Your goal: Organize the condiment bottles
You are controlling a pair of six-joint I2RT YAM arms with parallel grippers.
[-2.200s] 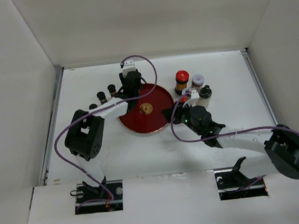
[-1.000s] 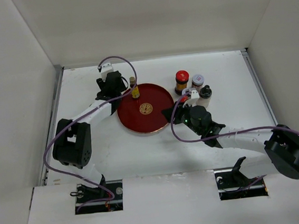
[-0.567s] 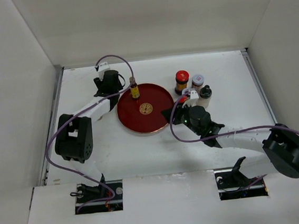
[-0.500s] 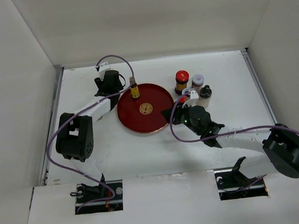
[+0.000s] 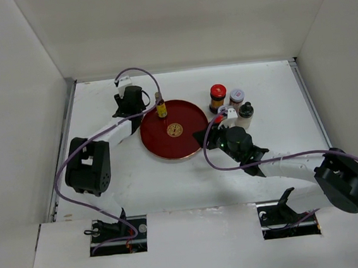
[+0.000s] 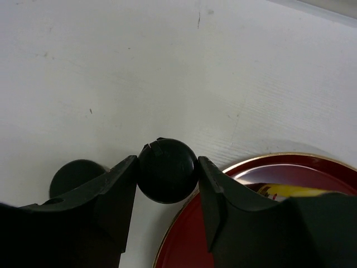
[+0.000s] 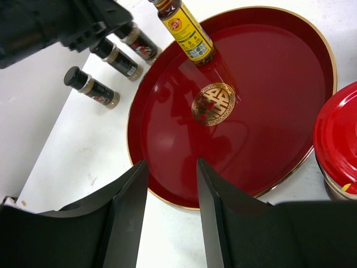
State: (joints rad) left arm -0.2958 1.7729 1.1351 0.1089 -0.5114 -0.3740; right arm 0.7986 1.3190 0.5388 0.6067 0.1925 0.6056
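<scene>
Left gripper first: we see its jaws drawn in on the round black cap of a slim bottle, a finger touching each side, so it's clamped. That bottle sits just outside the rim of the red tray, with another dark cap to its left. Now the right gripper: jaws parted, nothing between them, hovering over the tray's near edge. A yellow-labelled bottle stands on the tray's far side, and a red-lidded jar sits just beside the rim.
</scene>
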